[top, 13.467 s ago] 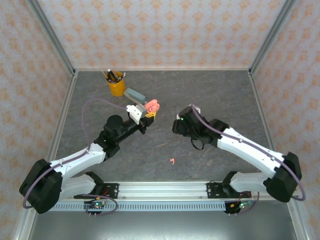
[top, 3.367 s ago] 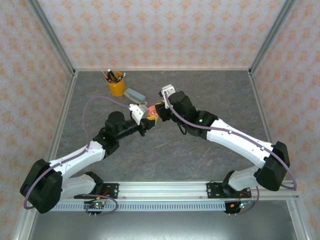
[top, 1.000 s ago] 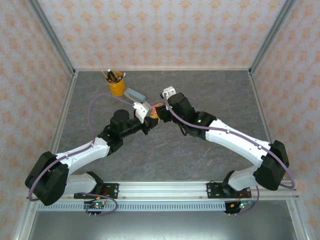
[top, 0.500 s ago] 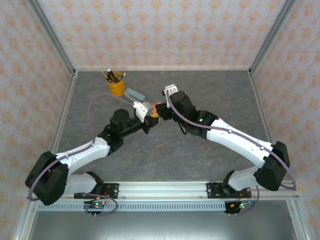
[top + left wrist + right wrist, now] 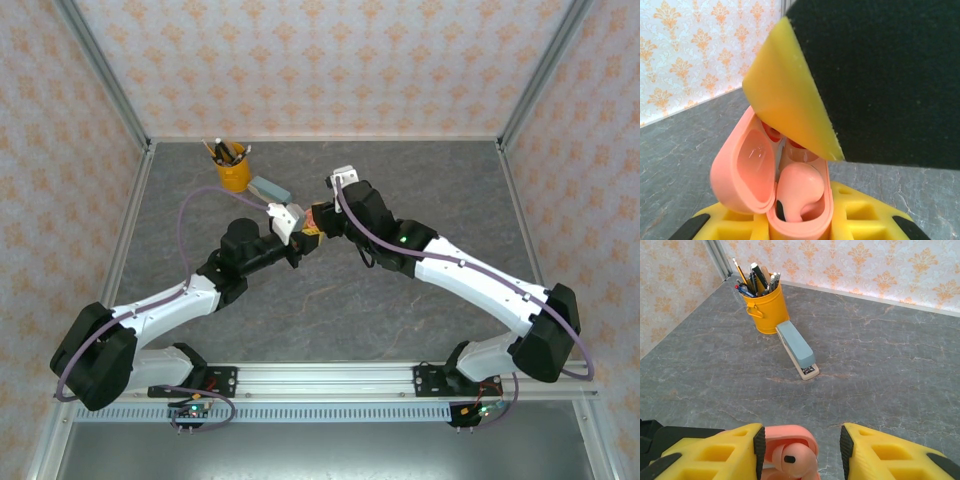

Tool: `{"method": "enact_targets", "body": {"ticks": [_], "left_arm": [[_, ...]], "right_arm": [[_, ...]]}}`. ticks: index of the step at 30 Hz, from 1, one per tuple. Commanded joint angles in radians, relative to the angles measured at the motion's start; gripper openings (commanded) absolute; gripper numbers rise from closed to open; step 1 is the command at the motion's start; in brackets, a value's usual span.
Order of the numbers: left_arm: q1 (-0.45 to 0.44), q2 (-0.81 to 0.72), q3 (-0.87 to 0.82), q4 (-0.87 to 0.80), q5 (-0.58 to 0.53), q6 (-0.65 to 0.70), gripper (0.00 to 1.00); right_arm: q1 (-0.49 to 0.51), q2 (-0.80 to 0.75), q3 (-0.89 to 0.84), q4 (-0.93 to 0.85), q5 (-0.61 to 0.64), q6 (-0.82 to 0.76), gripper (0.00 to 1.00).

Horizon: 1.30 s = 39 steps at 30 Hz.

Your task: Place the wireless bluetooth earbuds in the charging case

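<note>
Seated in the open charging case (image 5: 826,210): one salmon-pink earbud (image 5: 797,192), bulb up, dark tip showing just inside the rim. Lid (image 5: 737,172) swung out to one side, hollow facing the earbud. Case clamped low down between the yellow fingers of the left tool (image 5: 800,227), closed firmly on it. Hanging right over the case, one yellow pad (image 5: 790,95) of the right tool (image 5: 800,440), its edge just above the lid. Seen from the right wrist, the same earbud (image 5: 787,460) sitting between that tool's two fingers, jaws parted, a clear gap on one side, nothing pinched. From above, both tools meeting tip to tip over the middle of the grey table (image 5: 420,180). Farther back, a yellow pencil cup (image 5: 765,307) and a grey-blue stapler (image 5: 796,349) lying just beside it, both well apart from the case.
</note>
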Motion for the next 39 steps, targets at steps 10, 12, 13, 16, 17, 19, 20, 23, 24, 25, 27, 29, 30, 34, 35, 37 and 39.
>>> {"method": "enact_targets", "body": {"ticks": [10,12,13,16,17,19,20,23,24,25,27,29,30,34,35,37,39], "left_arm": [[-0.009,0.008,0.022,0.055,0.005,0.004,0.00],[-0.009,0.006,0.018,0.055,0.007,0.011,0.00],[-0.009,0.006,0.016,0.056,0.007,0.016,0.00],[-0.009,0.000,0.012,0.053,0.010,0.030,0.00],[-0.009,-0.002,0.012,0.050,0.011,0.034,0.00],[-0.009,-0.005,0.012,0.043,0.011,0.040,0.00],[-0.009,-0.007,0.012,0.040,0.013,0.043,0.00],[-0.008,-0.013,0.014,0.030,0.014,0.051,0.00],[-0.010,-0.013,0.014,0.028,0.018,0.054,0.00],[-0.009,-0.015,0.014,0.026,0.020,0.056,0.00],[-0.009,-0.017,0.015,0.020,0.023,0.061,0.00],[-0.009,-0.017,0.018,0.014,0.027,0.067,0.00],[-0.009,-0.017,0.021,0.011,0.028,0.068,0.00],[-0.010,-0.014,0.029,0.005,0.034,0.069,0.00],[-0.009,-0.013,0.031,0.003,0.036,0.069,0.00],[-0.009,-0.009,0.032,0.004,0.038,0.067,0.00],[-0.009,-0.007,0.035,0.002,0.039,0.067,0.00]], "right_arm": [[0.005,-0.103,0.049,-0.024,0.010,0.109,0.49],[-0.005,-0.105,0.071,-0.067,0.022,0.143,0.49],[-0.018,-0.104,0.083,-0.094,0.014,0.170,0.49],[-0.073,-0.103,0.099,-0.166,-0.037,0.253,0.47],[-0.091,-0.102,0.101,-0.186,-0.050,0.277,0.46],[-0.123,-0.100,0.100,-0.218,-0.078,0.319,0.42],[-0.135,-0.100,0.096,-0.230,-0.090,0.335,0.40],[-0.156,-0.089,0.093,-0.253,-0.108,0.355,0.30],[-0.159,-0.084,0.092,-0.257,-0.113,0.360,0.27],[-0.161,-0.081,0.092,-0.257,-0.120,0.360,0.26],[-0.161,-0.071,0.095,-0.256,-0.133,0.362,0.23],[-0.162,-0.056,0.101,-0.255,-0.149,0.360,0.22],[-0.162,-0.047,0.105,-0.256,-0.160,0.362,0.21],[-0.162,-0.017,0.118,-0.256,-0.187,0.359,0.21],[-0.162,-0.012,0.119,-0.255,-0.190,0.359,0.20],[-0.162,-0.005,0.123,-0.252,-0.195,0.358,0.20],[-0.162,0.000,0.126,-0.248,-0.199,0.357,0.20]]}}
